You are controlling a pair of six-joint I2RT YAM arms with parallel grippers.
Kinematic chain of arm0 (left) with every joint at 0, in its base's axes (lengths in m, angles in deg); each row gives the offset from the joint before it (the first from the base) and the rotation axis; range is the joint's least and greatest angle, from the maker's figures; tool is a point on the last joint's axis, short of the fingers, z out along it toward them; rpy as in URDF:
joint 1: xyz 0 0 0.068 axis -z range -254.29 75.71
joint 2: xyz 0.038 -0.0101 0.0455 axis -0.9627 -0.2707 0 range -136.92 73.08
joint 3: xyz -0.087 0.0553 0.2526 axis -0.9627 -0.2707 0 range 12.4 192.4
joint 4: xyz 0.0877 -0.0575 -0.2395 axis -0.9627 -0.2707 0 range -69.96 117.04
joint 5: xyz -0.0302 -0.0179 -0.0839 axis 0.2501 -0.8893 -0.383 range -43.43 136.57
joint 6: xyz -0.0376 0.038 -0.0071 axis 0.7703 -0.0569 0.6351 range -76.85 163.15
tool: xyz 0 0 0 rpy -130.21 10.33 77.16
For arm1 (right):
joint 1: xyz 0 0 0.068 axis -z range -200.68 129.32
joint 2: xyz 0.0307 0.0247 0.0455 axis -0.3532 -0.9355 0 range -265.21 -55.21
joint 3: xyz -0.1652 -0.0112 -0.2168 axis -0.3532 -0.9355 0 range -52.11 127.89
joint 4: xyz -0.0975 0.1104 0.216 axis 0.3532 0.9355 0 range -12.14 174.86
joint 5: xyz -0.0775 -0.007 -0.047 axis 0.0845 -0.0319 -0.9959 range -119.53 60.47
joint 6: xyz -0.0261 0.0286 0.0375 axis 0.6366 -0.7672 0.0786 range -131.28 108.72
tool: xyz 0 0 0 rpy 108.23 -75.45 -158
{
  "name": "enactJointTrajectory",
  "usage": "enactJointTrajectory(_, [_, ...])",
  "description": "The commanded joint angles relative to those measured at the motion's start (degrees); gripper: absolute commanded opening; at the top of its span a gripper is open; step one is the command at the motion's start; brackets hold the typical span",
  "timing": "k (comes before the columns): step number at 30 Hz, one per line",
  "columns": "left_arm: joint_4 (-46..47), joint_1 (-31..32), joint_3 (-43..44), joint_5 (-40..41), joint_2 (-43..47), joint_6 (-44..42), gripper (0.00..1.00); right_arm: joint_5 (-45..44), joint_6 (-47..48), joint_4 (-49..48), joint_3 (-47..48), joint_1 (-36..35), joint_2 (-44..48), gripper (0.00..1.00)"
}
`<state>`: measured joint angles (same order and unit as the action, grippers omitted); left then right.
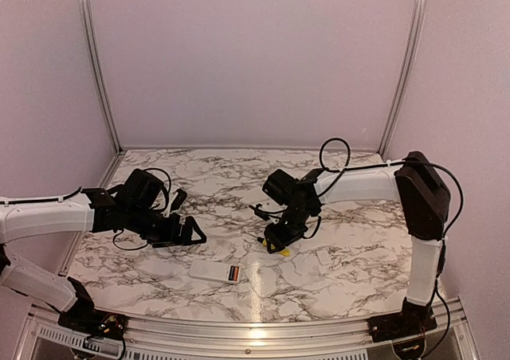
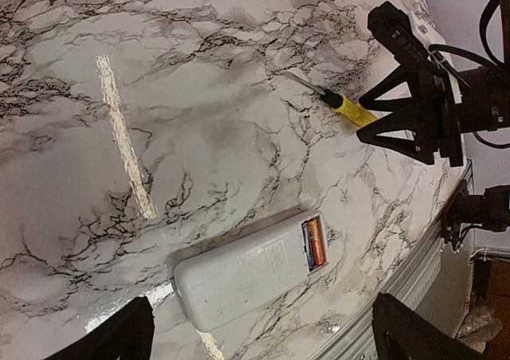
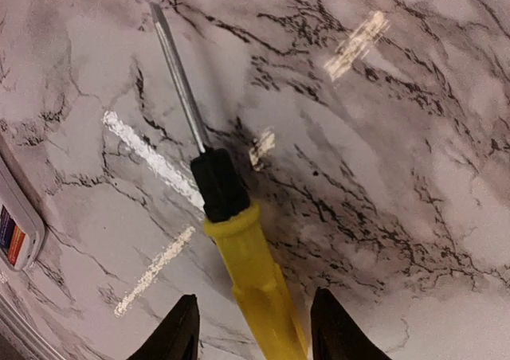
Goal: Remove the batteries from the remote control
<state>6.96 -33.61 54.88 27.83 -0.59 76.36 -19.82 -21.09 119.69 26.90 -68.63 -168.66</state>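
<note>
The white remote control (image 1: 215, 272) lies flat near the table's front edge, its battery compartment open at the right end. The reddish-orange batteries (image 1: 233, 274) sit inside it. In the left wrist view the remote (image 2: 239, 276) and its batteries (image 2: 315, 244) lie just beyond my open, empty left gripper (image 2: 267, 336). That gripper (image 1: 187, 232) hovers up and to the left of the remote. My right gripper (image 1: 279, 239) is open, with its fingers on either side of the yellow handle of a screwdriver (image 3: 247, 272) and gaps to both. The remote's end (image 3: 16, 217) shows at the left edge.
The screwdriver (image 1: 284, 251) lies on the marble table, right of and behind the remote, its metal shaft pointing away from my right gripper (image 3: 255, 328). It also shows in the left wrist view (image 2: 351, 109). The table's metal front rail (image 2: 414, 280) runs close to the remote.
</note>
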Motion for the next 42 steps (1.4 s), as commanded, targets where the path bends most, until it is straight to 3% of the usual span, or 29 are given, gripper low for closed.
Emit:
enactJointTrajectory(1, [-0.70, -0.34, 0.76, 1.00, 2.40, 0.51, 0.99, 0.57, 0.91, -1.53, 0.87, -0.49, -1.15, 0.43])
enactJointTrajectory(4, [-0.54, -0.34, 0.94, 0.99, 3.33, 0.92, 0.98, 0.52, 1.05, -2.22, -0.05, -0.48, -1.22, 0.30])
enactJointTrajectory(15, [-1.24, -0.52, 2.74, -0.38, 6.93, 0.67, 0.98, 0.94, 3.41, -3.47, -0.79, -0.47, -0.93, 0.00])
enactJointTrajectory(20, [-1.32, -0.61, 4.36, -3.33, 9.74, -1.32, 0.96, 5.83, 4.26, -2.53, 0.55, -0.48, 3.40, 0.00])
enactJointTrajectory(30, [3.07, -1.18, 5.86, -11.70, 16.17, -5.93, 0.92, 25.94, 4.08, 2.74, 2.96, -0.40, 14.37, 0.00])
enactJointTrajectory(37, [10.79, -2.66, 7.03, -24.65, 14.78, -4.00, 0.84, 41.41, -1.25, -1.89, 1.16, -0.41, 22.21, 0.00])
enactJointTrajectory(42, [16.46, -2.72, 8.07, -29.41, 11.32, -1.24, 0.76, 48.37, -6.33, -7.01, 0.36, -0.51, 25.26, 0.00])
